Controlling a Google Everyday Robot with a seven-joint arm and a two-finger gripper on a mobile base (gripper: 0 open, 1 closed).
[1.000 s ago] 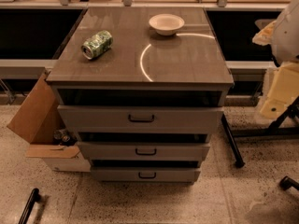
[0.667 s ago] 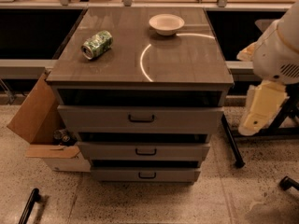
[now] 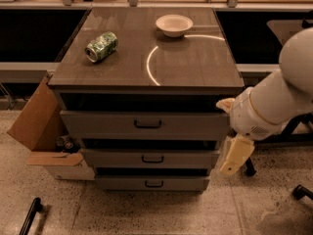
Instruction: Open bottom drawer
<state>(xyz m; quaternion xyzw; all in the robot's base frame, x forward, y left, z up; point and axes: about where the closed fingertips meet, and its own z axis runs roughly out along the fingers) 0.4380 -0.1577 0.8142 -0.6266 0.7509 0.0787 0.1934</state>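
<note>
The grey cabinet has three drawers, all pushed in. The bottom drawer (image 3: 152, 183) is the slimmest, low near the floor, with a small dark bar handle (image 3: 154, 184) at its centre. The mid-sized drawer (image 3: 149, 158) and the tallest top drawer (image 3: 146, 125) sit above it. My gripper (image 3: 235, 155), cream-coloured on a white arm (image 3: 279, 99), hangs at the cabinet's right front corner, level with the middle drawer. It is above and to the right of the bottom drawer's handle and touches nothing.
A green can (image 3: 101, 46) lies on its side and a white bowl (image 3: 174, 24) stands on the cabinet top (image 3: 195, 62). An open cardboard box (image 3: 41, 131) stands at the cabinet's left. A dark bar (image 3: 30, 216) lies on the floor front left; dark chair legs (image 3: 302, 192) are at the right.
My arm has swung in from the right edge, leftward and down, bringing the gripper close to the cabinet's right front corner. The drawers, can and bowl have not moved.
</note>
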